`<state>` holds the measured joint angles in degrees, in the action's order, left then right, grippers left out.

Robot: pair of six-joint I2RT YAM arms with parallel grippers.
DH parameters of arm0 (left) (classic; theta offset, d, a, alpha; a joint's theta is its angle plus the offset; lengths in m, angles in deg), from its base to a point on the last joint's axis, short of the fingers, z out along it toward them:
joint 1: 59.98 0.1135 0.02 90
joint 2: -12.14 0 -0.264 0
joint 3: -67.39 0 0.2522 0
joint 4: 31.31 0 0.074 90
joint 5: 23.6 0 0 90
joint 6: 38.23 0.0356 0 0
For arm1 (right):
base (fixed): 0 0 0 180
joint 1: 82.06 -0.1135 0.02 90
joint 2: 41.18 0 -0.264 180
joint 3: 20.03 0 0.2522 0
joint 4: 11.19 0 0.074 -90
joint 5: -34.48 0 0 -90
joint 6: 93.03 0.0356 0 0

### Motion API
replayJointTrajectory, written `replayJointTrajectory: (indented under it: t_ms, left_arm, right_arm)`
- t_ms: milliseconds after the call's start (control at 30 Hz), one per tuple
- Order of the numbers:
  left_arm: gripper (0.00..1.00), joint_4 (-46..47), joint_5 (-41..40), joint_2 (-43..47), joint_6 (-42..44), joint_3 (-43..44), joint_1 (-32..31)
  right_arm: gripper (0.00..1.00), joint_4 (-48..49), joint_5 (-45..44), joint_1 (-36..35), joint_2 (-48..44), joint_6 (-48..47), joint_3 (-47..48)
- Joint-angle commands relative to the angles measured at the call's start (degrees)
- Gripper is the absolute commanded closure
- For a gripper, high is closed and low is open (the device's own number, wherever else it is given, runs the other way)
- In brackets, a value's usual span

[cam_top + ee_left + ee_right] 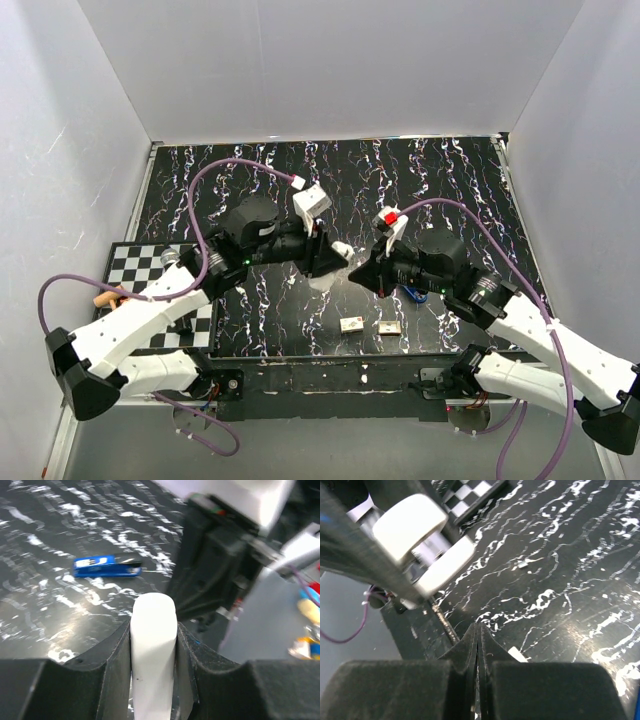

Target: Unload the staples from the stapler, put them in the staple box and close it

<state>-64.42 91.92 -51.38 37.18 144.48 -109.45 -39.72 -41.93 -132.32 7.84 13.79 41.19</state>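
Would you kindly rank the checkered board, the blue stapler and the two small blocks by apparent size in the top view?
1. The checkered board, clearly largest.
2. The small block and its neighbour: alike, not ranked apart.
The blue stapler: mostly hidden under the right arm, so unplaced.

Checkerboard (135, 262) (left edge), marbled black mat (450, 180)

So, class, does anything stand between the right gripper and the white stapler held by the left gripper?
Nothing visible does: the shut, empty right gripper faces the white stapler in the left gripper, with only open air between them.
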Motion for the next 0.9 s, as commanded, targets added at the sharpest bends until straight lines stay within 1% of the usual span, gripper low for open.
replayJointTrajectory:
  t_ms: [0, 100, 133, 233, 433, 500, 867]
  left_arm:
    - [1.00, -5.95, -20.12, -3.70, 0.97, 4.60, 0.34]
    - [1.00, -7.62, -27.51, -6.95, -0.08, 6.63, 2.18]
    - [1.00, -7.80, -27.97, -7.92, -0.61, 6.98, 3.41]
    - [1.00, -7.63, -27.19, -10.38, -2.81, 7.24, 8.41]
    - [1.00, -7.54, -27.71, -17.05, -1.41, 9.26, 15.63]
    - [1.00, -7.98, -26.93, -20.39, -0.45, 11.19, 17.39]
    - [1.00, -13.25, -30.79, -40.26, 2.37, 24.90, 25.83]
  right_arm:
    - [0.99, 1.05, -9.97, -0.01, -0.85, 2.95, -0.79]
    - [0.99, 0.88, -10.68, -0.01, -0.15, 4.01, -0.88]
    - [0.99, 0.96, -10.68, -0.01, 0.20, 4.19, -0.88]
    - [0.99, 1.14, -10.16, -0.01, 0.99, 5.06, -0.97]
    - [0.99, 1.84, -9.02, -0.01, 3.63, 7.26, -1.41]
    - [0.99, 2.72, -8.05, -0.01, 4.51, 8.05, -1.93]
    - [0.99, 6.59, -4.97, -0.01, 7.59, 10.43, -3.78]
